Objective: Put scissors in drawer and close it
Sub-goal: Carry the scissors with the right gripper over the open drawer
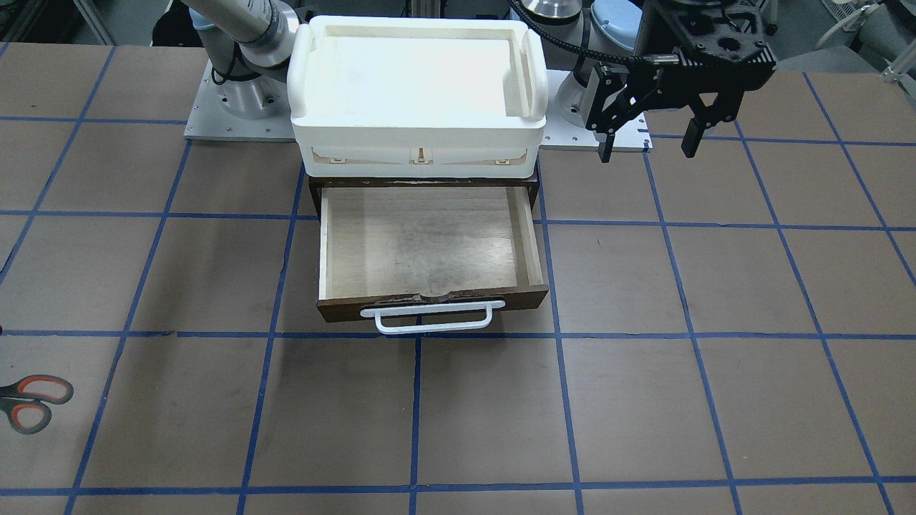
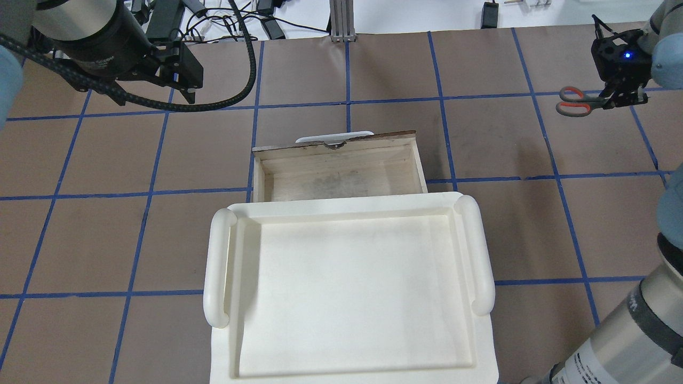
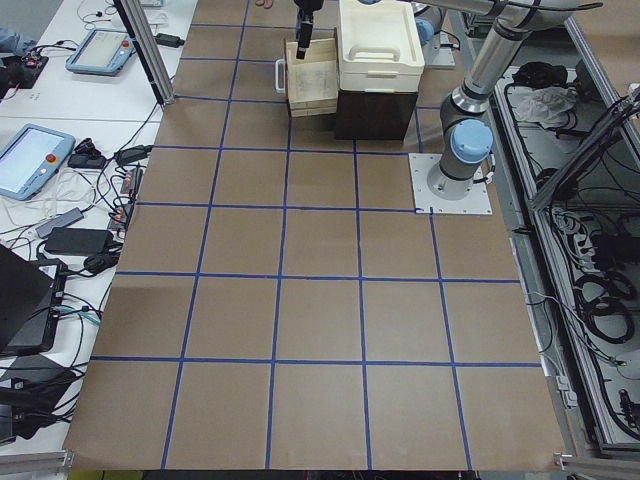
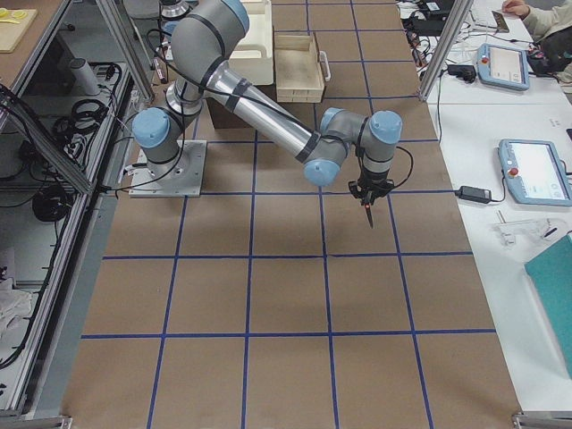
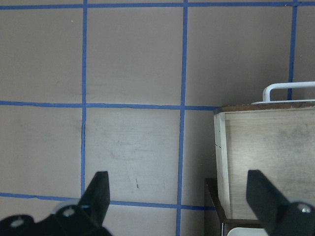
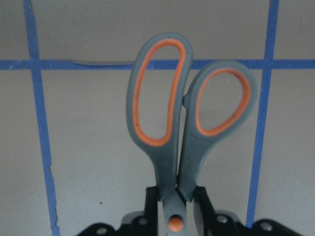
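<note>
The scissors (image 6: pixel 184 118), grey with orange-lined loops, are clamped near the pivot by my right gripper (image 6: pixel 175 199), low over the table on its right side. They also show in the overhead view (image 2: pixel 573 101), sticking out of the right gripper (image 2: pixel 619 95), and at the left edge of the front view (image 1: pixel 30 404). They do not touch the table. The wooden drawer (image 1: pixel 429 243) stands pulled open and empty, with its white handle (image 1: pixel 429 318) toward the operators. My left gripper (image 1: pixel 647 146) is open and empty, hovering beside the drawer (image 5: pixel 266 157).
A white plastic bin (image 1: pixel 418 79) sits on top of the dark cabinet (image 1: pixel 313 192) that holds the drawer. The brown table has blue tape grid lines (image 1: pixel 415 422). The arm bases (image 1: pixel 236 100) stand behind the cabinet.
</note>
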Controlling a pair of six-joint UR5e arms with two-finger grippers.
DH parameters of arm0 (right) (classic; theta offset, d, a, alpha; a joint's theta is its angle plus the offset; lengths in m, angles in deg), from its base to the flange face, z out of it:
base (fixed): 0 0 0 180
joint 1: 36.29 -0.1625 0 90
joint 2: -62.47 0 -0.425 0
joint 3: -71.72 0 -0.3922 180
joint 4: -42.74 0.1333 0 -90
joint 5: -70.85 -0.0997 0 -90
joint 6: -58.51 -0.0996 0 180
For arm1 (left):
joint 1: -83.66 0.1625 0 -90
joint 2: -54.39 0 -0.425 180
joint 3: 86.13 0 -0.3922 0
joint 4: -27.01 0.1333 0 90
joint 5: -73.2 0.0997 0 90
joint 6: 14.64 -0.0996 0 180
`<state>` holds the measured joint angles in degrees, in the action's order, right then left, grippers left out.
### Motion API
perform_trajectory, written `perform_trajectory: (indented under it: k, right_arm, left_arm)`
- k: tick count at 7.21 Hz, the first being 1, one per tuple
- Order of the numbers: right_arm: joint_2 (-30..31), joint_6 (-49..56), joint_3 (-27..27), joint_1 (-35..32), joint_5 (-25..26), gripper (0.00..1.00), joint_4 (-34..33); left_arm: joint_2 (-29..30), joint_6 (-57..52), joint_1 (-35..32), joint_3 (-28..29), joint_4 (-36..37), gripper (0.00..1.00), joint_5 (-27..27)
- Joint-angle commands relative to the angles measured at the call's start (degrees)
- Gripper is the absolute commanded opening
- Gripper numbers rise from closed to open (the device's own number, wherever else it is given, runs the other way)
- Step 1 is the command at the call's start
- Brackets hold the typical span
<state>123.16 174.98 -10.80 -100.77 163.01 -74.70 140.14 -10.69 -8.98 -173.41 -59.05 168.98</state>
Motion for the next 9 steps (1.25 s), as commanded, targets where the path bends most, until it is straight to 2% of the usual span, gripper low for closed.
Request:
perform_trajectory:
  k: [1,5,6,8,9]
  right_arm:
    - [6.34,-3.34,0.00,-3.44,-2.51,0.00,8.41]
    - [16.10,-20.18,0.00,-17.48,-4.88,0.00,18.28]
    - [17.25,-26.41,0.00,-21.26,-6.54,0.00,18.99]
    - [17.35,-36.97,-0.09,-30.40,-6.56,0.00,18.74]
    - [17.35,-38.76,-0.09,-34.27,-5.86,0.00,18.47]
  left_arm:
    - [-0.06,0.00,0.00,0.00,-0.07,1.00,-0.07]
    - [-0.06,0.00,-0.09,-0.09,-0.51,1.00,0.11]
    - [-0.06,0.09,0.00,-0.09,-0.59,1.00,0.63]
    - [-0.06,0.09,0.00,-0.09,-0.68,1.00,0.55]
    - [-0.41,0.09,-0.09,-0.96,-0.51,1.00,0.81]
